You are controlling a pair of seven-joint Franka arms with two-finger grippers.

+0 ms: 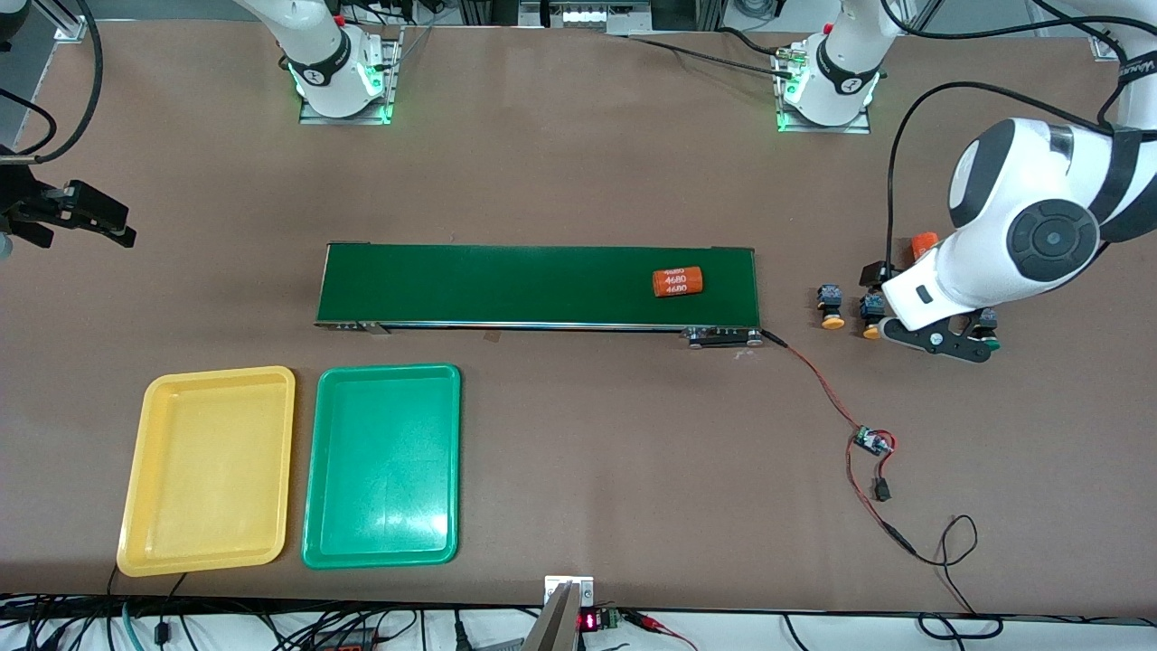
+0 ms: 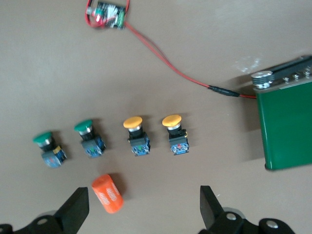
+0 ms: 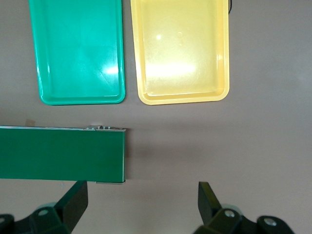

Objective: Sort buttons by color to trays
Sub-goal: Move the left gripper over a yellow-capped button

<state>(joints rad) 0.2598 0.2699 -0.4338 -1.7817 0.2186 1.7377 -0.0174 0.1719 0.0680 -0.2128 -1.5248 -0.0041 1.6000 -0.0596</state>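
Left gripper (image 2: 141, 209) fingers spread, empty, over four buttons (image 2: 137, 136) in row on counter (image 1: 578, 163) by conveyor belt (image 1: 538, 285) end. Right gripper (image 3: 141, 207) fingers spread, over counter. Yellow tray (image 1: 210, 470), green tray (image 1: 382, 466) side by side, nearer front camera.

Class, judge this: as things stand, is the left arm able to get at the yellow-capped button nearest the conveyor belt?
Probably yes. The left gripper hangs open over the row of buttons, and the yellow-capped button lies apart from its neighbour with nothing on top.

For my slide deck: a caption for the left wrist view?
Open left gripper over four buttons in a row, orange cylinder beside them.
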